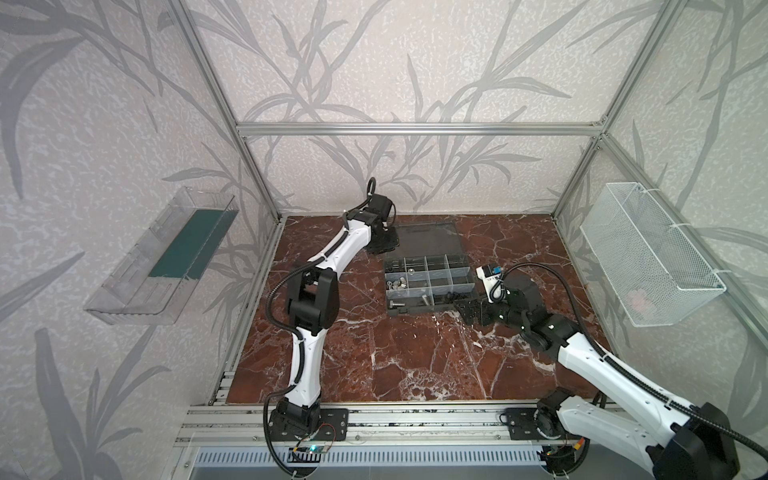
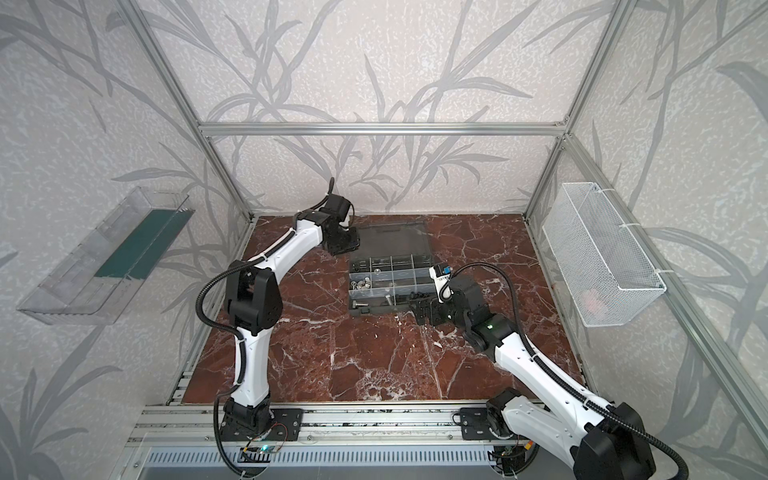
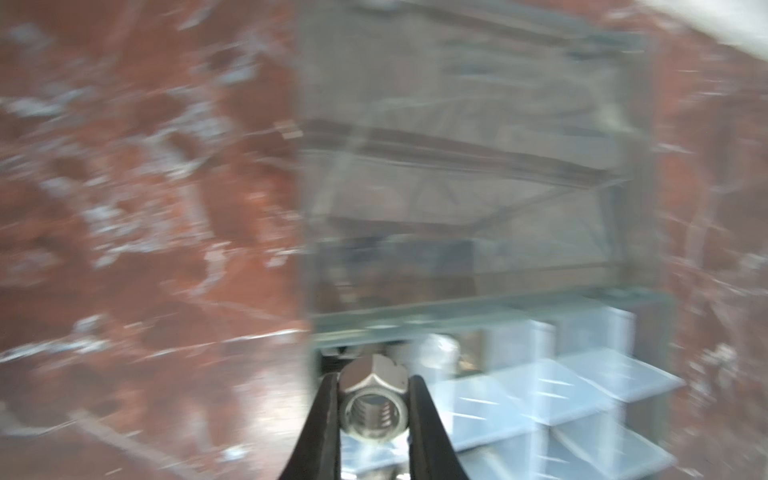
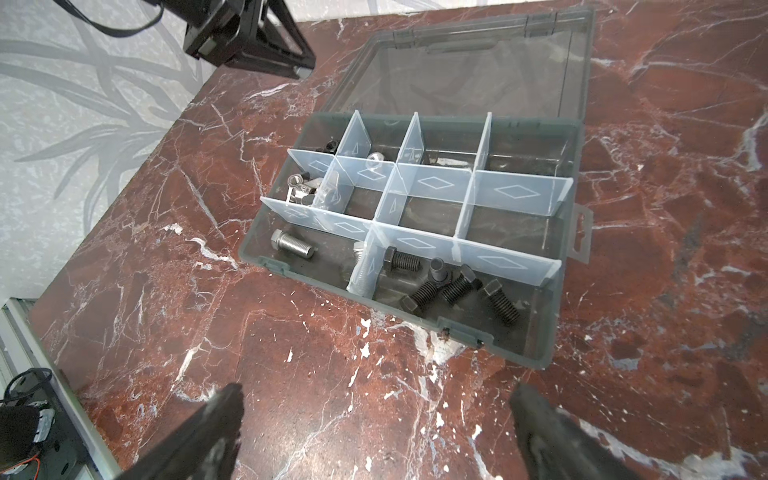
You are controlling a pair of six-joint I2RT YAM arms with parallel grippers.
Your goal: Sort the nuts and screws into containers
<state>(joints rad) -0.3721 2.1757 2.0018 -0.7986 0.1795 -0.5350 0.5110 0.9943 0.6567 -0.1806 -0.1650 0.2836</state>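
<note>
A shiny silver nut (image 3: pixel 372 409) is pinched between the black fingers of my left gripper (image 3: pixel 372 386). That gripper hangs by the left edge of the flat lid (image 1: pixel 428 239), behind the dark grey organizer case (image 4: pixel 559 291). The left wrist view is blurred. Among the case's containers, silver nuts (image 4: pixel 301 189) lie in a left compartment and a black nut (image 4: pixel 328 146) sits in the far left one. A silver screw (image 4: pixel 292 244) lies front left, and several black screws (image 4: pixel 455 289) front right. My right gripper (image 4: pixel 376 399) stands open and empty over bare marble in front of the case.
A clear plastic tray (image 1: pixel 166 257) hangs on the left wall and a white wire-mesh basket (image 1: pixel 648 253) on the right wall. Aluminium frame posts (image 1: pixel 266 195) border the red marble tabletop (image 1: pixel 395 357).
</note>
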